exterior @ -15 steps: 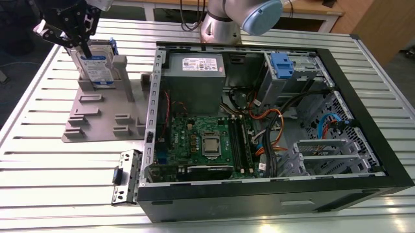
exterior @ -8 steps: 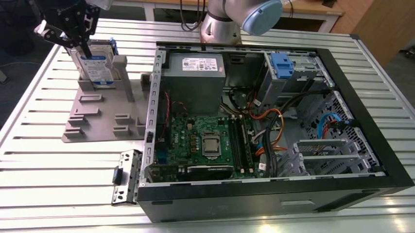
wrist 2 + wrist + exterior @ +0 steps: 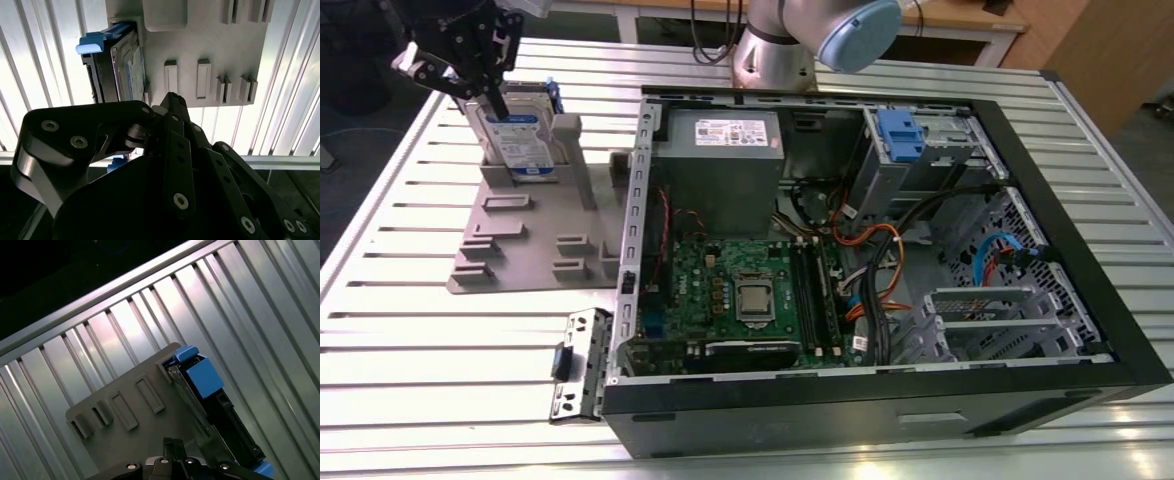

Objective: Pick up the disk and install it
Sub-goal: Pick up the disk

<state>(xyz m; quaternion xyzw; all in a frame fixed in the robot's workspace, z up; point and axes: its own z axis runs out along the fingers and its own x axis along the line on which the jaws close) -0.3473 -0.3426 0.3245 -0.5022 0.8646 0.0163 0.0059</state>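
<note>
Disk (image 3: 523, 135) stands on edge in a slot at the far end of a grey fixture (image 3: 520, 235), on the exterior view's left, well apart from the open PC case (image 3: 854, 405); not installed yet. Its long axis looks approx. vertical, broad labelled face toward the exterior camera, w/ the bright blue caddy (image 3: 552, 95) along its edge. Label is white & blue, print too small to read.

Gripper (image 3: 491, 100) is down at the disk's top, over that face. It's fully shut, not clamped on the disk.

In the second wrist view the disk (image 3: 120, 70) shows edge-on in the fixture (image 3: 210, 50), a blue tab (image 3: 92, 42) at its end & black gripper linkage in front. In the first wrist view the disk (image 3: 222, 415) sits at the fixture's (image 3: 125, 425) corner, blue tab (image 3: 200, 375) standing proud.

Case lies on its side, lid off. Inside:
- grey PSU (image 3: 720, 165) w/ a white label, text unreadable
- green mobo (image 3: 727, 290)
- blue bracket (image 3: 898, 130) at the drive bay
- orange cables (image 3: 887, 250)

A loose silver-grey bracket (image 3: 580, 365) lies on the counter (image 3: 400, 320) just beside the case's near corner.

Counter is slatted aluminium profile w/ strong glare. Arm base (image 3: 781, 45) w/ a pale blue cap rises behind the case. Wooden furniture (image 3: 1101, 50) is at the exterior view's far right
</note>
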